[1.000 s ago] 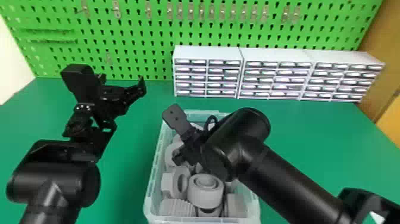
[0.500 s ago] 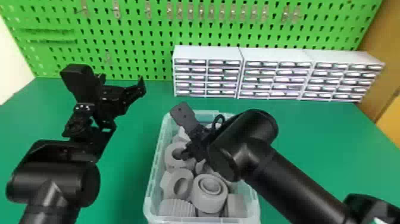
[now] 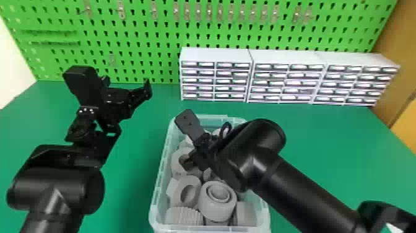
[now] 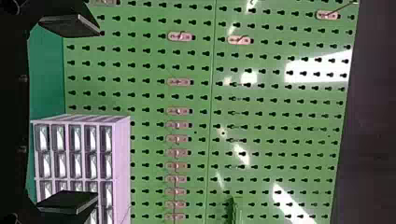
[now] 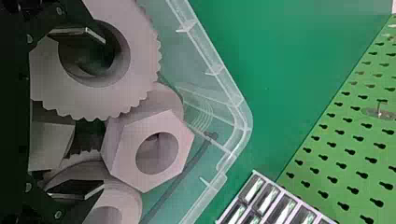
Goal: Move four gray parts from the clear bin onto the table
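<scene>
Green table, clear bin, toothed, hexagonal gray parts.

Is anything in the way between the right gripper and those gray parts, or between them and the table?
Nothing visible blocks the open right gripper from the gray parts; the clear bin's wall stands between them and the table beside it.

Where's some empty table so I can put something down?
The green table is bare between the left arm and the clear bin, and between the right arm and the white drawers. It's crowded inside the bin: gray parts are packed together there, with the right end effector among them.
</scene>
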{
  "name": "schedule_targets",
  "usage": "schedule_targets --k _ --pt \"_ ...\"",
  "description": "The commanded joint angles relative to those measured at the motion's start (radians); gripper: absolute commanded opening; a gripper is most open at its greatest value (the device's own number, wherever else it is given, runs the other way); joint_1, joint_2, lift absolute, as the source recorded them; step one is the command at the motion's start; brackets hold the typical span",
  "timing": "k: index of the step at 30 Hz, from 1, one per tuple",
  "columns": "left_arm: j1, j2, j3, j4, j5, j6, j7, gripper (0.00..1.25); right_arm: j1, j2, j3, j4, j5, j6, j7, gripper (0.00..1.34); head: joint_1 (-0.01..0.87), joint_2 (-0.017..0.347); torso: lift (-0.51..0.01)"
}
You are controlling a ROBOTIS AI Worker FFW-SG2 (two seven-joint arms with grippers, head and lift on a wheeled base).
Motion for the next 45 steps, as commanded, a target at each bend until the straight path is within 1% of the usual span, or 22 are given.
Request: schedule_targets --k 1,6,17,23,27,38,40,42,43,44,45 --pt "-0.001 0.0 -0.001 0.0 0.002 0.0 0.0 1.19 -0.007 0.001 0.01 0.02 0.019 -0.014 0.005 1.12 0.686 0.026 -0.05" --pt "-0.001 0.0 -0.001 0.0 0.002 0.0 0.0 1.19 -0.007 0.002 0.007 0.029 0.031 -0.013 0.005 1.12 0.686 0.026 -0.05" --pt "-0.003 0.0 -0.001 0.0 0.003 0.0 0.0 1.19 0.0 0.004 0.002 0.083 0.034 -0.031 0.005 1.12 0.686 0.026 -0.05" --pt "-0.003 0.0 -0.002 0.0 0.003 0.0 0.0 1.19 0.002 0.005 0.002 0.094 0.032 -0.042 0.005 1.12 0.686 0.026 -0.05" --pt "-0.003 0.0 -0.002 0.0 0.003 0.0 0.0 1.19 0.002 0.005 0.004 0.106 0.017 -0.048 0.005 1.12 0.686 0.026 -0.05" --pt "-0.003 0.0 -0.002 0.0 0.003 0.0 0.0 1.18 -0.001 0.007 0.007 0.106 0.016 -0.052 0.008 1.1 0.686 0.026 -0.05" --pt "-0.003 0.0 -0.002 0.0 0.002 0.0 0.0 1.18 0.0 0.005 0.007 0.106 0.016 -0.052 0.009 1.05 0.686 0.026 -0.05" --pt "-0.003 0.0 -0.002 0.0 0.003 0.0 0.0 1.18 0.0 0.007 0.008 0.106 0.016 -0.052 0.011 0.93 0.686 0.026 -0.05" --pt "-0.003 0.0 -0.002 0.0 0.003 0.0 0.0 1.18 0.0 0.005 0.008 0.106 0.016 -0.052 0.013 0.85 0.686 0.026 -0.05" --pt "-0.001 0.0 -0.002 0.0 0.002 -0.001 0.0 1.18 0.0 0.007 0.01 0.104 0.016 -0.052 0.014 0.73 0.686 0.026 -0.05" --pt "-0.001 0.0 -0.002 0.0 0.002 0.0 0.0 1.18 -0.001 0.007 0.01 0.103 0.016 -0.052 0.014 0.64 0.686 0.026 -0.05"
